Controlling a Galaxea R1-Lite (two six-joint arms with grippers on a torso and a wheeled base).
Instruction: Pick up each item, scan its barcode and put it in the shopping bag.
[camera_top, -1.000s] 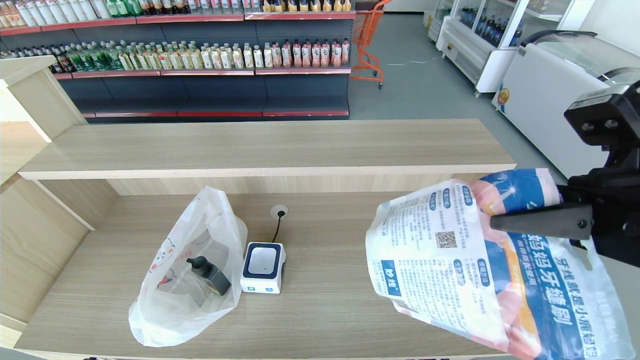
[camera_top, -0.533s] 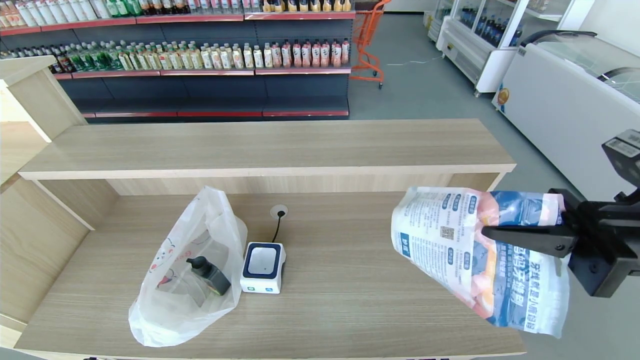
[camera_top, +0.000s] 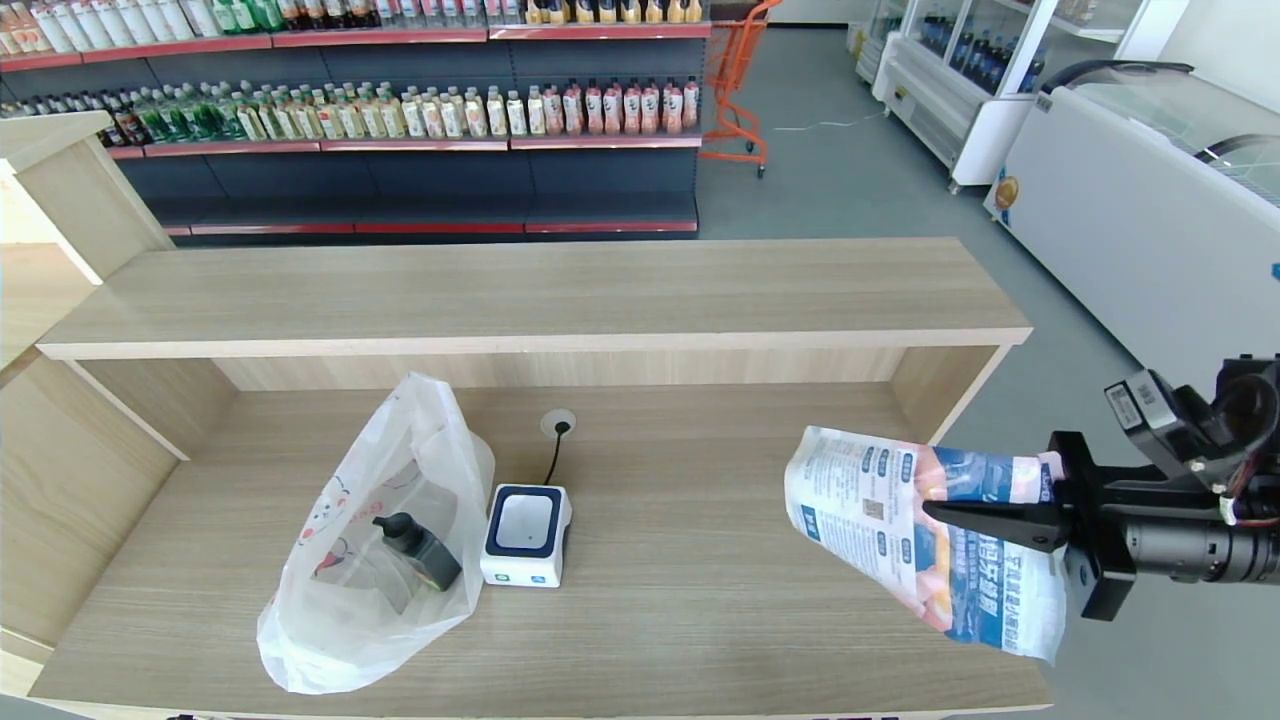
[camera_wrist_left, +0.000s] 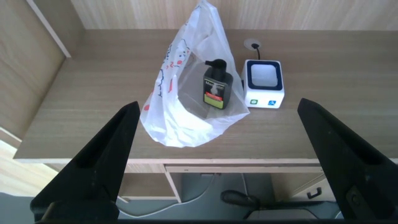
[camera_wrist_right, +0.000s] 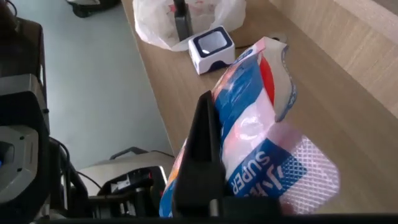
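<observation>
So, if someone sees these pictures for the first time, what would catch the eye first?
First comes the large blue and white packet, clamped in the right gripper at the right end of the wooden counter. Next comes the white shopping bag on the counter's left part, with a dark pump bottle inside it and the small white scanner standing right beside it.

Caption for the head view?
Right gripper holds a printed pouch over the counter; scanner and shopping bag sit left.
</observation>
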